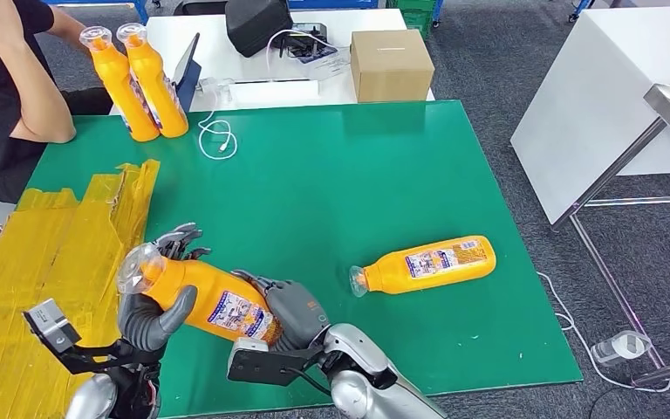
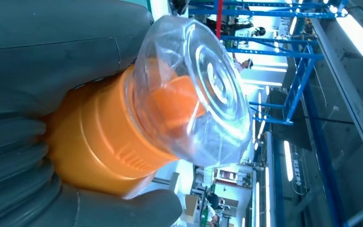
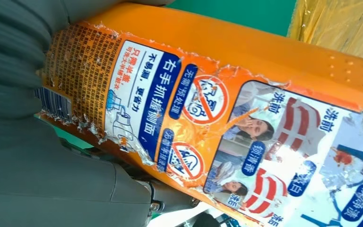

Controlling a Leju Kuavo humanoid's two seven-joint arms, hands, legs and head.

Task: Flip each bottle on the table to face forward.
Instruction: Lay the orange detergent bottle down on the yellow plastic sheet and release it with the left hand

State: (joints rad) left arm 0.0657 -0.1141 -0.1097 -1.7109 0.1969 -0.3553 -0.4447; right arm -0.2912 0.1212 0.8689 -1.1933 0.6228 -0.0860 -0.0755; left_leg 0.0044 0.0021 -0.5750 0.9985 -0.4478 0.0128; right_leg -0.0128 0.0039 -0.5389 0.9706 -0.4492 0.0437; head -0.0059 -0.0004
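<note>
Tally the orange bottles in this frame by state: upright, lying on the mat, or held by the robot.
Upright: 2, bottle at far left and its neighbour
Lying on green mat: 1
Held in both robot hands: 1
Total: 4

The left hand [image 1: 153, 310] wraps the held orange bottle [image 1: 201, 297] just behind its clear cap [image 2: 194, 90], leaving the neck visible. The right hand [image 1: 292, 310] covers that bottle's base, its fingers in sight along the side. In the right wrist view the bottle's torn label [image 3: 227, 127] runs off the picture's edge, its small print illegible.
</note>
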